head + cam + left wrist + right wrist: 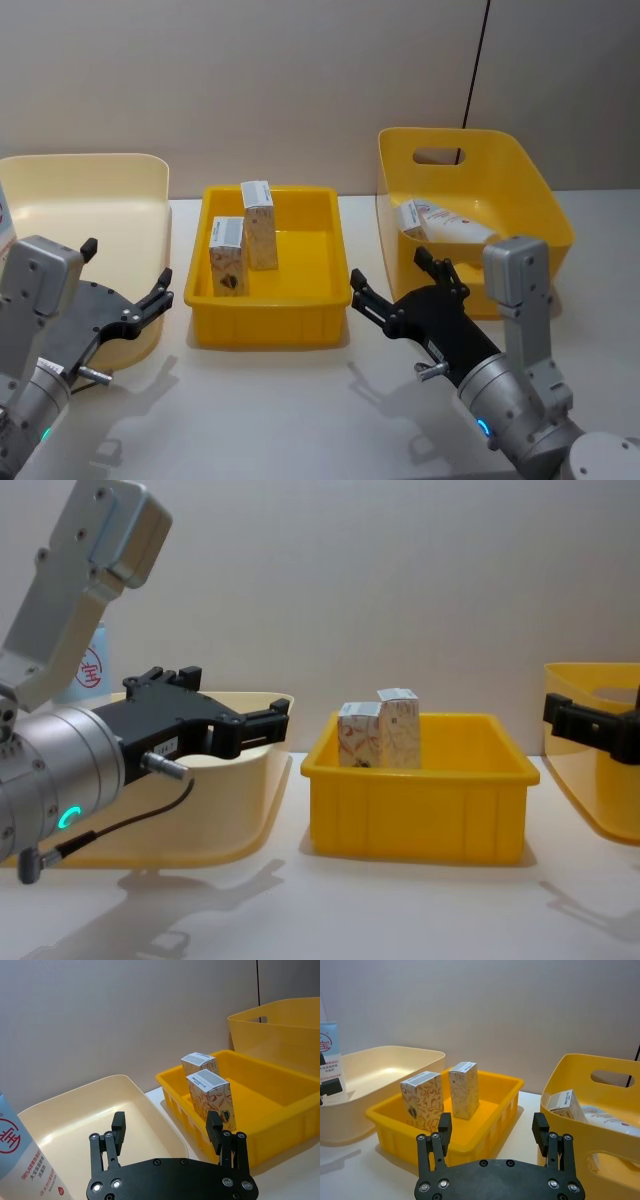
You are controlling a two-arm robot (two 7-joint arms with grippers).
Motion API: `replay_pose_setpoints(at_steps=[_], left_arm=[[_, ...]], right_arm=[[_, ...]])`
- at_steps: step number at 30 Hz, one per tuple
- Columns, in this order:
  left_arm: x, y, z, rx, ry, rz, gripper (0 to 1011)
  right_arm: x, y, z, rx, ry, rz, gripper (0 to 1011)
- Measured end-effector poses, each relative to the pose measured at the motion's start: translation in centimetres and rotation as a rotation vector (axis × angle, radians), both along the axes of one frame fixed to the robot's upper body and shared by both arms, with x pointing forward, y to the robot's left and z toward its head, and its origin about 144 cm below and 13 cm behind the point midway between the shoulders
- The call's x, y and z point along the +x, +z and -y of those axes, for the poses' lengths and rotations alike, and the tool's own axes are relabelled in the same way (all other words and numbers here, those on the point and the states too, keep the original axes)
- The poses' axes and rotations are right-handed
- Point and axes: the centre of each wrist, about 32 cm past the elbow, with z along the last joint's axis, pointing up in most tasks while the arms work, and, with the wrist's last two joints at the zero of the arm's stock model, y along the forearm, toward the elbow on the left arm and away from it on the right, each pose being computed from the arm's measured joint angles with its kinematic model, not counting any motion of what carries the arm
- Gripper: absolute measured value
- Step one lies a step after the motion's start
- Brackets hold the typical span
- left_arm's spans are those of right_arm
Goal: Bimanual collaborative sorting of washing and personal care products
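White desk (300,410) is set against a plain wall and carries three bins. Two cartons (243,252) are stood upright, long axes vertical, in the middle tray (270,325), side by side toward its left. A third carton (410,217) and a tube (455,228) are laid in the handled bin (545,215) at right, the tube's long axis running roughly left to right. A cream bin (150,200) is placed at left. The left gripper (140,290) and right gripper (395,290) are held low before the bins, jaws spread, nothing gripped.
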Motion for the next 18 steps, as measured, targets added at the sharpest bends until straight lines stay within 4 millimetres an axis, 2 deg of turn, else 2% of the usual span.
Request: replay_pose_setpoints(at_steps=[18], left_arm=[[0.0, 0.0, 0.0, 0.0, 0.0, 0.0, 1003]], right_arm=[[-0.04, 0.0, 0.02, 0.0, 0.0, 0.0, 1001]])
